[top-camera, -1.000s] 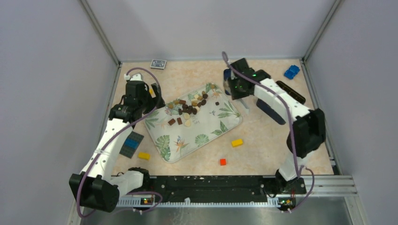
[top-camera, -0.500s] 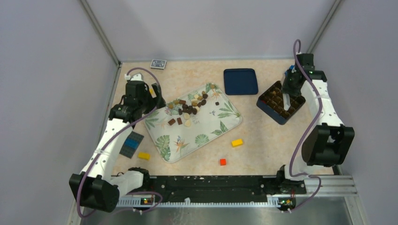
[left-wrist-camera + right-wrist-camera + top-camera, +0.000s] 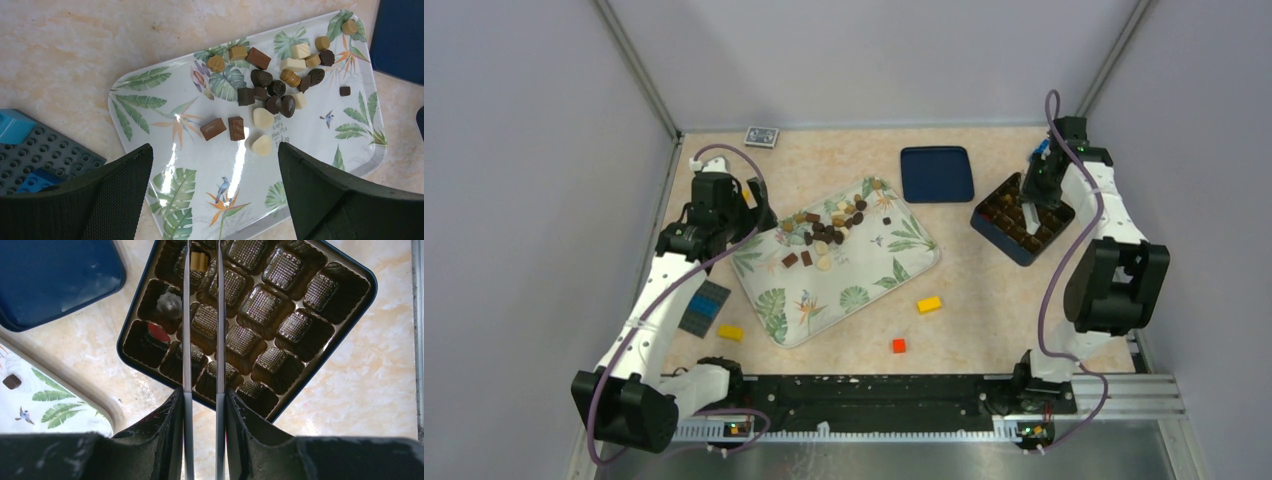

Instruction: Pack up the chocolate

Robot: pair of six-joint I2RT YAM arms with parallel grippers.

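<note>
The chocolate (image 3: 829, 225) lies in a loose heap of dark, light brown and cream pieces (image 3: 272, 92) on the far half of a leaf-printed tray (image 3: 864, 290). My left gripper (image 3: 214, 150) hangs open above the tray's far-left part, holding nothing. My right gripper (image 3: 202, 395) is shut on a pair of thin metal tweezers (image 3: 186, 340). It is over the dark blue chocolate box (image 3: 1024, 220) at the right. The tweezer tips reach over the box's far compartments, where a light brown piece (image 3: 198, 260) shows between them. Most compartments of the box (image 3: 320, 375) look empty.
The box's navy lid (image 3: 936, 173) lies between tray and box. Yellow bricks (image 3: 929, 304) (image 3: 730, 332) and a red one (image 3: 899, 346) sit near the front. A grey baseplate (image 3: 704, 306) lies at the left, a small card box (image 3: 761, 136) at the back wall.
My right arm swung from over the lid, beside the tray's far end, across to the chocolate box at the right, then settled there. The left arm stayed still.
</note>
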